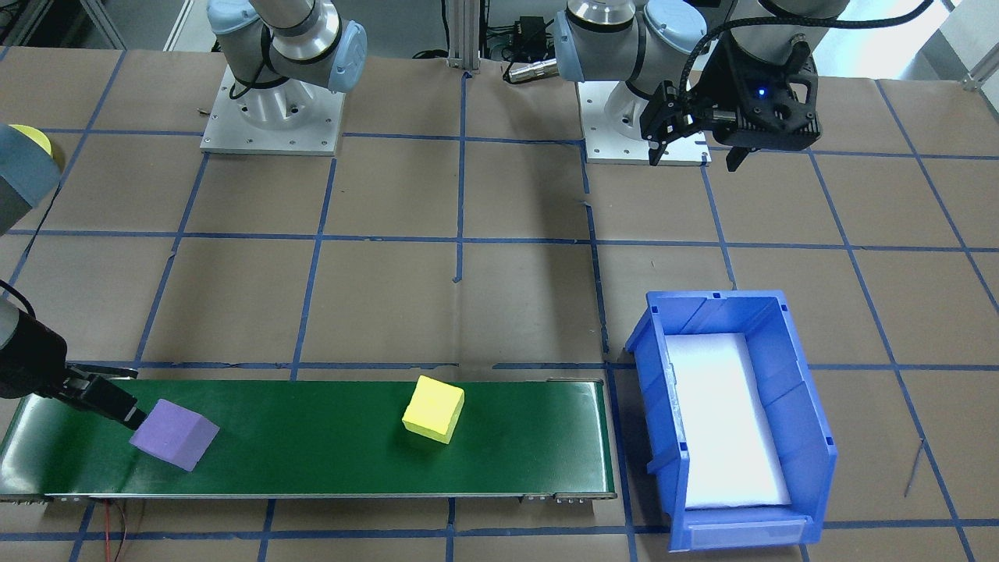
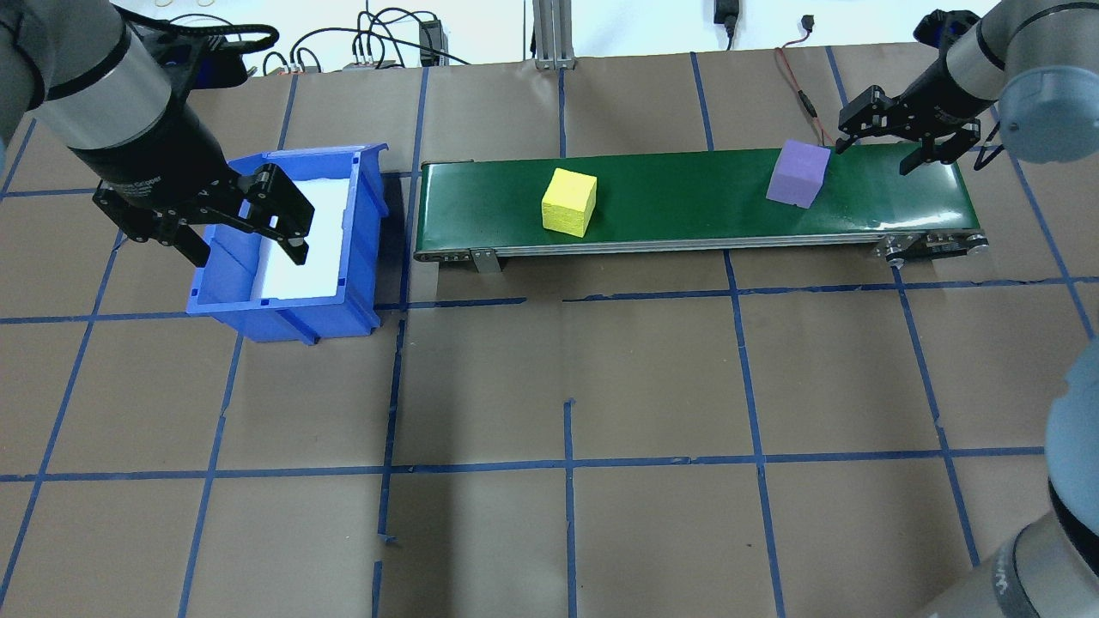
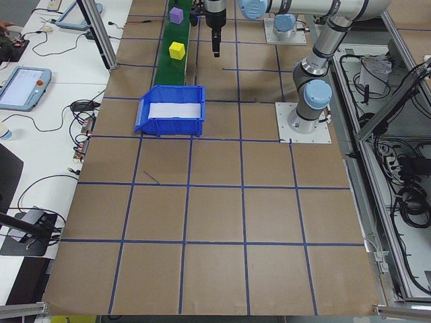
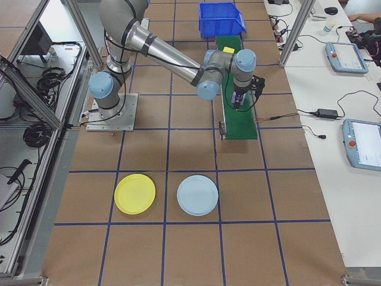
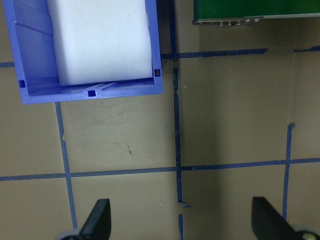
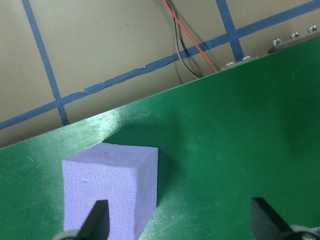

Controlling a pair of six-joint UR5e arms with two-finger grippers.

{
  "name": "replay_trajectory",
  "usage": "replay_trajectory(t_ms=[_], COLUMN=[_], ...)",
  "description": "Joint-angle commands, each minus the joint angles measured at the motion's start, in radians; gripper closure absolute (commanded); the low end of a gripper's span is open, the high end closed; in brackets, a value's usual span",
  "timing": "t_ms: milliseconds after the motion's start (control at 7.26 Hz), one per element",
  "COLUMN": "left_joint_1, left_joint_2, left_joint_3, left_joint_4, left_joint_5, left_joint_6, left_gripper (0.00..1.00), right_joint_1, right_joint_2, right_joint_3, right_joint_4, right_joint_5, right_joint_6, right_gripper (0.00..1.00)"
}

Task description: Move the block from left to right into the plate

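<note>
We see the purple block (image 2: 798, 175), a matte foam cube, near the right end of the green belt (image 2: 687, 215), one corner beside our right fingers (image 2: 844, 137), spread wide. The yellow plate (image 4: 134, 193) lies well apart near the table's edge. Our left fingers (image 2: 288, 210) hang spread above the table beside the blue bin (image 2: 361, 215).

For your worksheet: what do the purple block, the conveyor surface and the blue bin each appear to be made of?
Purple block: probably foam; matte, pebbled surface.
Conveyor surface: likely rubber or PVC belting; smooth green with a soft sheen.
Blue bin: moulded plastic, it seems; slightly glossy ribbed walls.
</note>
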State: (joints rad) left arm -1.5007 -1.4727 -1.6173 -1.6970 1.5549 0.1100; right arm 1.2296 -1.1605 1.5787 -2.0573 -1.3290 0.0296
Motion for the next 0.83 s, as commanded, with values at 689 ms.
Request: replay_trajectory(t_ms=[689], left_joint_1=[0.007], left_joint_2=[0.0], left_joint_3=[0.001], left_joint_4=[0.004], left_joint_5=[-0.001], left_joint_6=[0.007], left_gripper=[0.0], right_joint_1=[0.025], right_joint_2=[0.09], right_joint_3=[-0.049], right_joint_4=[-0.003], right_joint_5=[-0.033], right_joint_6=[0.092], right_gripper=[0.01])
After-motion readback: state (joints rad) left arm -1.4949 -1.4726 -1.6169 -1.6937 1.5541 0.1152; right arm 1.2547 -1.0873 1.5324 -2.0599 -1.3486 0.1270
